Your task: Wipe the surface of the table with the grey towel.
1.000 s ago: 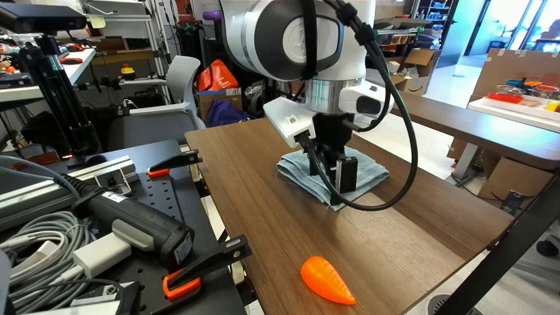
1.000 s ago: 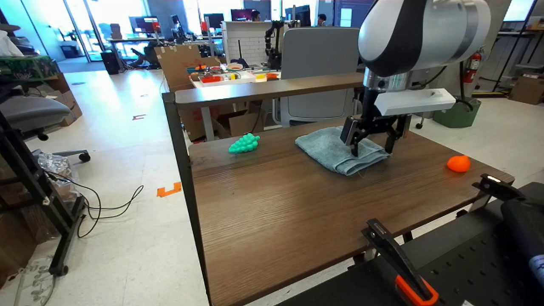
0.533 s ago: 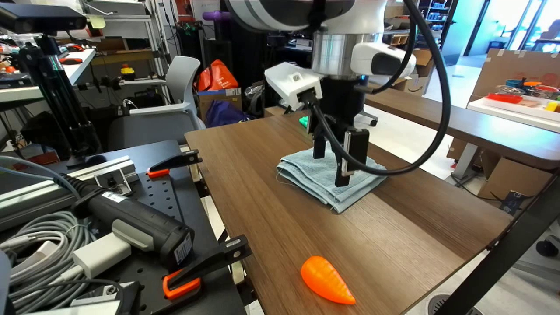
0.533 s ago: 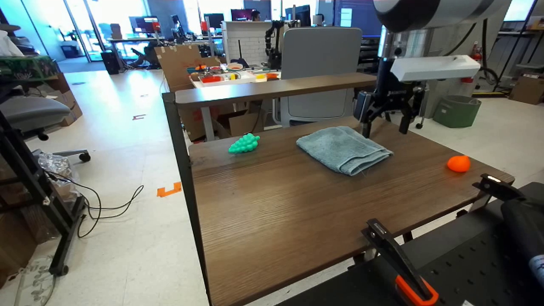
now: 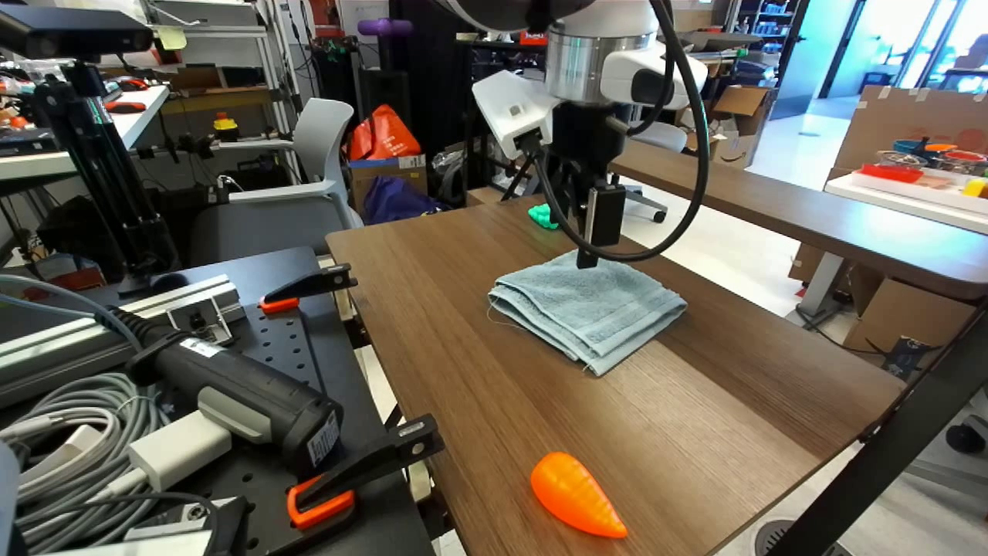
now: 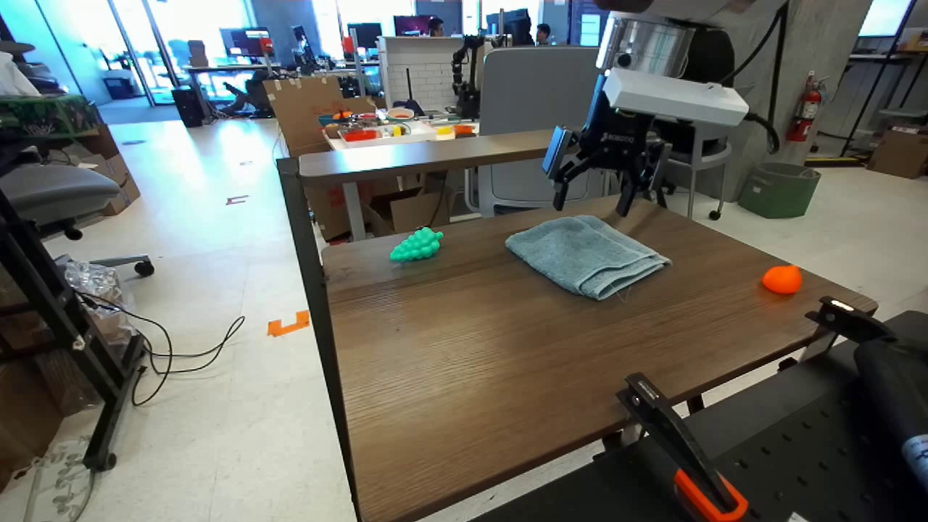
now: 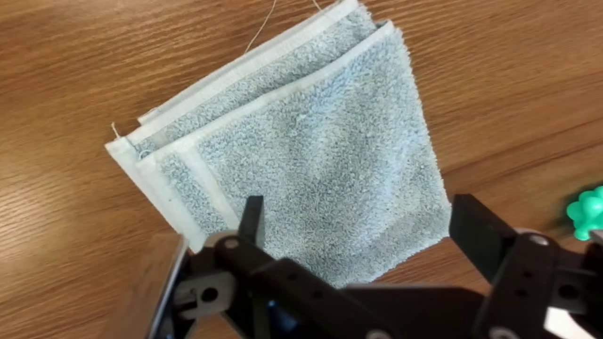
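Wrist view shows us the claw [image 7: 358, 200] spread above the towel [image 7: 320, 150], which lies folded on the brown surface [image 7: 70, 70], so we are likely at the gripping step, ahead of wiping, and next must come down and pinch it firmly.

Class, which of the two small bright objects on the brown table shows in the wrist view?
The green, knobbly, grape-like object, cut off at the right edge; the orange, tapering object shows only in exterior views.

In an exterior view, the brand name "ROBOTIQ" can be read on the black pincer [image 6: 591, 206].
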Motion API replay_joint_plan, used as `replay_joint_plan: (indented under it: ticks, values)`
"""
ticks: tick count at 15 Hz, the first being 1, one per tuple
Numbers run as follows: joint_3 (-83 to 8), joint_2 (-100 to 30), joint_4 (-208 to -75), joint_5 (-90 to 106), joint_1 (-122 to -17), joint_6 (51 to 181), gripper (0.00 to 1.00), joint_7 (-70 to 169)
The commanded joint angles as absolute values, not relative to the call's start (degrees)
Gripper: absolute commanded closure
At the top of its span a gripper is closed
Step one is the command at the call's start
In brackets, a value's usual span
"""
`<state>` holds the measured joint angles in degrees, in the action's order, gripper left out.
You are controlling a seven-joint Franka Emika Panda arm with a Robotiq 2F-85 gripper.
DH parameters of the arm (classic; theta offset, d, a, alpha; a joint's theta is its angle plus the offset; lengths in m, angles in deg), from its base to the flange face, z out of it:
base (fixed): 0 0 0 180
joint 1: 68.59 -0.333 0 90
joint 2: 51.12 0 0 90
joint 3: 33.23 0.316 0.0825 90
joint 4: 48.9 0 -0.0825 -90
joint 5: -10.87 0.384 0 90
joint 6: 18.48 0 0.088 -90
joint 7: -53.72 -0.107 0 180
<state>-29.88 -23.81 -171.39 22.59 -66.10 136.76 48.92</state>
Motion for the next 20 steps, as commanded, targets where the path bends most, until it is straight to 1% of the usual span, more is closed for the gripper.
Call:
replay_joint_plan:
  ticks: [1,6,7,8,15,16,20]
  values:
    - [-30.51,-18.73,-166.84,23.03,-66.21,137.04,0.00,48.11]
    - [-32.24,-12.80,-163.14,21.94,-65.16,133.16,0.00,48.72]
    - [-31.44,-12.54,-163.90,22.21,-63.83,134.20,0.00,51.24]
    - [-32.01,-14.32,-165.43,22.32,-65.42,135.25,0.00,48.85]
    - [-31.90,-12.89,-164.73,22.28,-64.42,135.26,0.00,50.21]
    - [-32.81,-10.26,-160.06,22.34,-65.06,130.54,0.00,47.52]
    - [-36.06,-1.68,-148.17,22.26,-66.00,123.63,0.00,39.22]
